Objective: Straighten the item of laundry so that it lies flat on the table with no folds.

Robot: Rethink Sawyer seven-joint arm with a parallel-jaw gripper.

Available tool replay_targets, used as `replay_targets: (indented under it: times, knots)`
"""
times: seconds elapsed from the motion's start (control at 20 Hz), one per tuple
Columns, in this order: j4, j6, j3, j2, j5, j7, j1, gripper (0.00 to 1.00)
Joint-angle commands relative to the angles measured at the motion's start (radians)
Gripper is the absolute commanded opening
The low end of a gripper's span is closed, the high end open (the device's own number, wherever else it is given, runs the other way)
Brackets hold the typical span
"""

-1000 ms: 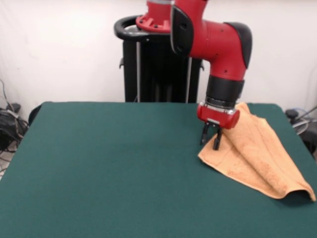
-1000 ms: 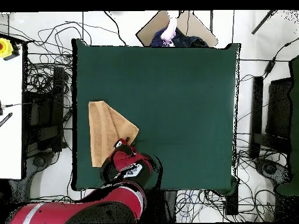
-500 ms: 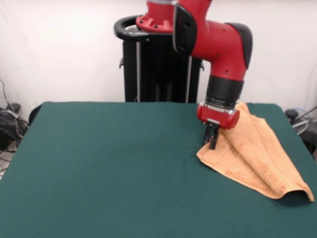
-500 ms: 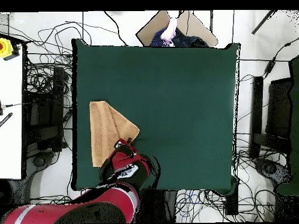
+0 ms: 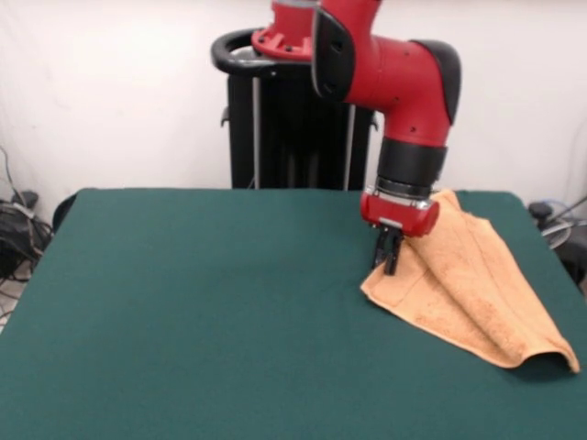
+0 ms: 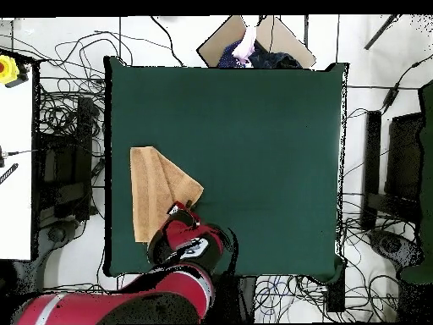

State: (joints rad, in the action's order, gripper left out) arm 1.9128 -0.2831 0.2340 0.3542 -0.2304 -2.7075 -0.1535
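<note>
One small peach-tan terry towel [image 5: 468, 289] lies folded over on the dark green felt-topped desk [image 5: 211, 312]. Seen from the front, it sits at the right side of the desk, toward the far edge where the pedestal stands, and spreads from a narrow end near the far edge down to a broad lower edge that runs diagonally toward the front right. A raised ridge runs along its length where one layer laps over another, and its lower right corner lifts slightly off the cloth, casting a shadow beneath. From overhead, the towel [image 6: 157, 188] shows as a tall shape near the desk's left edge, with a triangular flap pointing to the right.

At the towel's left corner in the front view, the black pincer [image 5: 386, 251] of the red and black arm [image 5: 404, 87] comes straight down and its fingers are drawn together on the towel's edge, pinching the cloth just above the desk surface. The red wrist collar sits directly over that corner. Overhead, the arm's wrist covers the pincer, right at the towel's lower right point.

Behind the desk stands the black pedestal [image 5: 293, 119] against a white wall.
</note>
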Motion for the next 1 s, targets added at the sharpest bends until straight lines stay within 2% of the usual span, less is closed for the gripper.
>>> replay_targets:
  times: [0.05,0.2,0.55,0.75,1.0]
  knots:
    - [0.040,0.149,-0.149,0.144,-0.164,0.043,0.227,0.00]
    - [0.071,0.204,-0.201,0.205,-0.252,0.085,0.324,0.00]
    - [0.098,0.294,-0.322,0.262,-0.391,0.137,0.508,0.00]
    - [0.088,0.329,-0.365,0.268,-0.433,0.159,0.566,0.00]
    - [0.056,0.364,-0.382,0.270,-0.493,0.169,0.588,0.00]
